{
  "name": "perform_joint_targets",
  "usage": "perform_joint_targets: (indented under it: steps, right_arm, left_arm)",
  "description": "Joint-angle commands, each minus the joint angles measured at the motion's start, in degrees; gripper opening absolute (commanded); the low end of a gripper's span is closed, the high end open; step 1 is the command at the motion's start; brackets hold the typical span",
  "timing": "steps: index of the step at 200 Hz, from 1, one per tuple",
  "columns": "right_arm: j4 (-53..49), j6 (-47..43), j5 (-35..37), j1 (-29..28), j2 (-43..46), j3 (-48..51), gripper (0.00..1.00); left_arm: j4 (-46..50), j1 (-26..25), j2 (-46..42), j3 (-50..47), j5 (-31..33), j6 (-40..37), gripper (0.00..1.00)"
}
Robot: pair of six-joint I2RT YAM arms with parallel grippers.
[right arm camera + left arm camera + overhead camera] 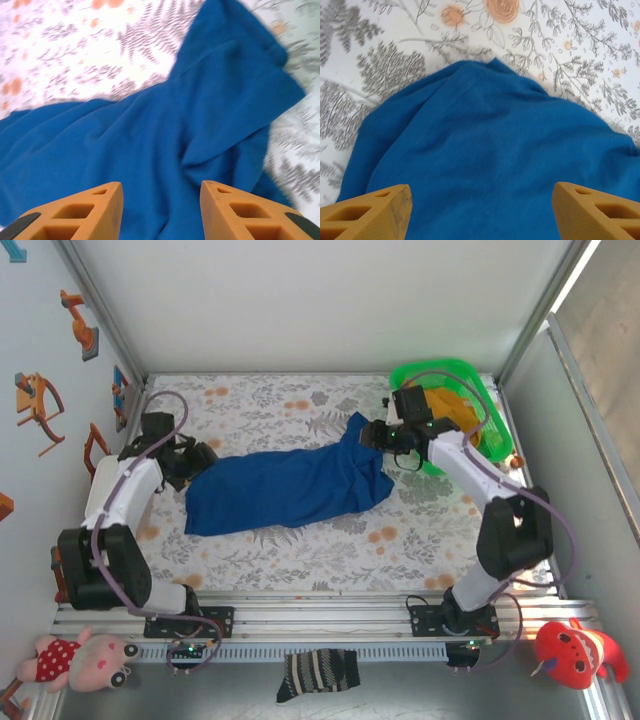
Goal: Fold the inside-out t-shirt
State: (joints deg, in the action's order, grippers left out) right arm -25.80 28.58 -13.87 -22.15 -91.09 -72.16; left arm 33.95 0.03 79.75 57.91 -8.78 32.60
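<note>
While your left gripper [482,194] hangs low over the left end of the royal-blue soft cloth t-shirt [290,488], its two orange fingers [375,212] stand wide apart with nothing pinched between them. Blue fabric spreads under and ahead of them, and you cannot tell whether the tips touch it. Past the cloth's rounded edge you see the grey-and-orange floral cover of the counter [280,400].

Your right gripper [161,187] sits over the shirt's right end. Its orange fingers [90,212] are also apart and clamp nothing, and creased blue cloth lies beneath the gap. Just beyond it, a pointed flap of the shirt reaches toward the far side of the counter.

From above, the t-shirt lies stretched left to right across the middle of the counter, rumpled but mostly flat, with one gripper at each end.

Behind the right arm, in the far right corner, stands a bright green plastic basket [452,369] with a mustard-yellow garment [458,403] inside.

Along the near edge, in front of the arm bases, lie a pink plush toy [85,655] at the left, a dark striped sock [318,673] in the middle and a red plush toy [575,650] at the right.
</note>
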Motion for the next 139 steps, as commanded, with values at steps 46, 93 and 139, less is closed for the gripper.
perform_joint_targets:
  steps: [46, 93, 139]
  right_arm:
    - [-0.6, 9.9, 11.7, -5.4, 7.5, 19.7, 0.52]
    - [7.6, 14.2, 8.0, -7.7, 5.7, 24.6, 0.52]
    - [10.1, 15.5, 7.8, -8.9, 0.7, 21.6, 0.52]
  left_arm:
    - [4.9, 0.0, -12.1, -14.7, 2.0, 8.7, 0.78]
    - [4.4, 0.0, -14.9, -20.5, 3.7, 12.4, 0.8]
    - [1.4, 0.0, -10.9, -23.1, 4.1, 13.2, 0.81]
